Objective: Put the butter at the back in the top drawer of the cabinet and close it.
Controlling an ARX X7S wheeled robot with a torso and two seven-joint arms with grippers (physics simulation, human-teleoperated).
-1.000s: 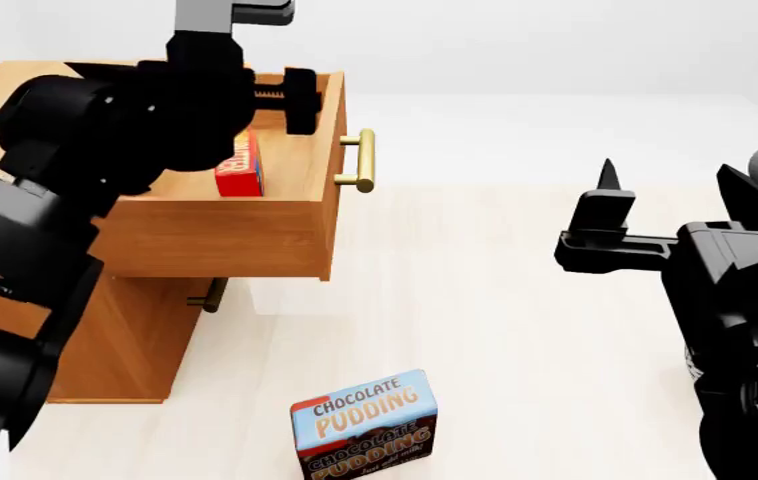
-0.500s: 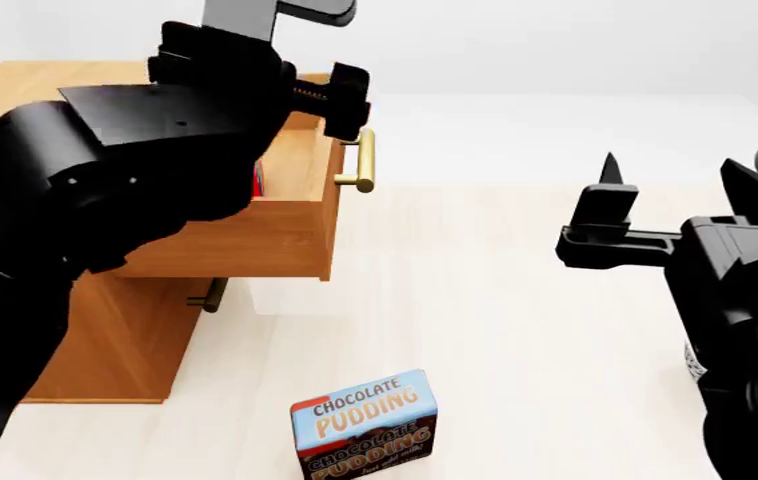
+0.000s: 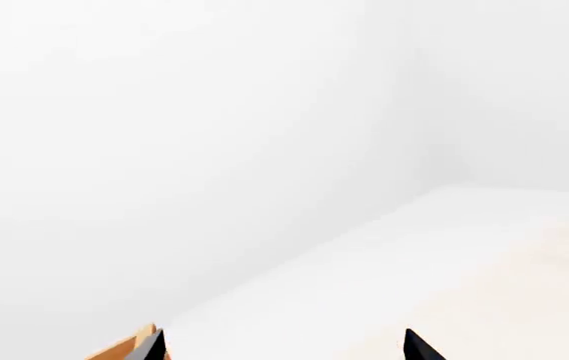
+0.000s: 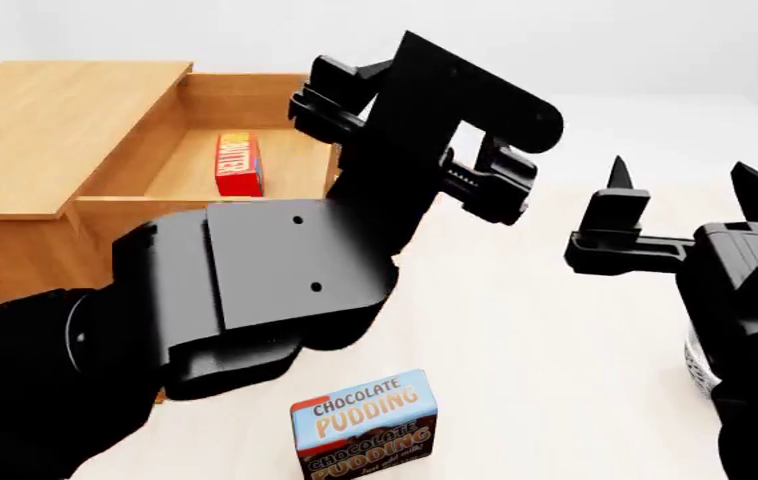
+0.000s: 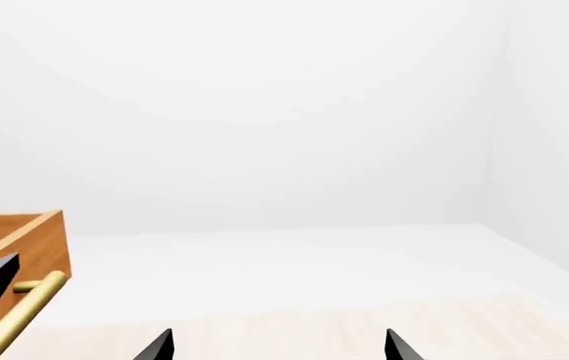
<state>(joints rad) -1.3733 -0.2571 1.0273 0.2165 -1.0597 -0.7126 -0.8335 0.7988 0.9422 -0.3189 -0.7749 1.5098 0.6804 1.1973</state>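
L arm (image 4: pixel 352 240) now up, off top drawer (image 4: pixel 259 165).

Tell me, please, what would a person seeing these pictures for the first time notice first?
The big black left arm fills the middle of the head view, its left gripper raised in front of the open top drawer. Inside that drawer lies the red butter. A chocolate pudding box stands on the floor nearer the camera, and the right gripper hangs at the right.
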